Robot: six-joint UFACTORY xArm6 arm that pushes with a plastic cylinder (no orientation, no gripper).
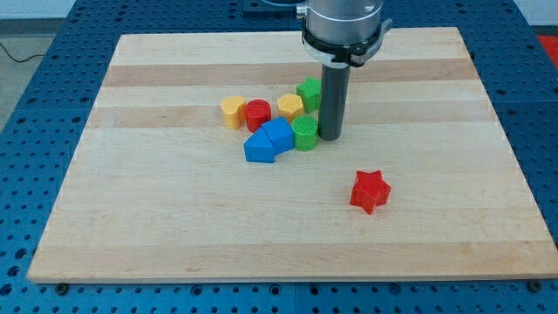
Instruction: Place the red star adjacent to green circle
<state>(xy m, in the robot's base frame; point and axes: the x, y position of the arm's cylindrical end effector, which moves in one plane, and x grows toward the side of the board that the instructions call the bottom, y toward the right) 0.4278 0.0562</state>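
- The rod comes straight down from the arm at the far side of the wooden board [157,235], and the tip [330,138] sits on the board just to the right of the green circle [305,134], very close to it; whether they touch cannot be told.
- There are no jaws to open or close here: the rod is a plain stick and it grips nothing.
- The red star [370,191] lies alone, nearer to the viewer and to the right of the tip, well apart from the green circle and from the rest of the cluster.
- The cluster sits around the board's middle. A green block [309,92] of star-like shape stands just left of the rod, farther back than the green circle.
- A yellow hexagon-like block [290,106] is next to it on the left, then a red round block [257,114] and a yellow block [231,112] at the left end.
- Two blue blocks [268,141] lie pressed together at the near side of the cluster, touching the green circle's left side.
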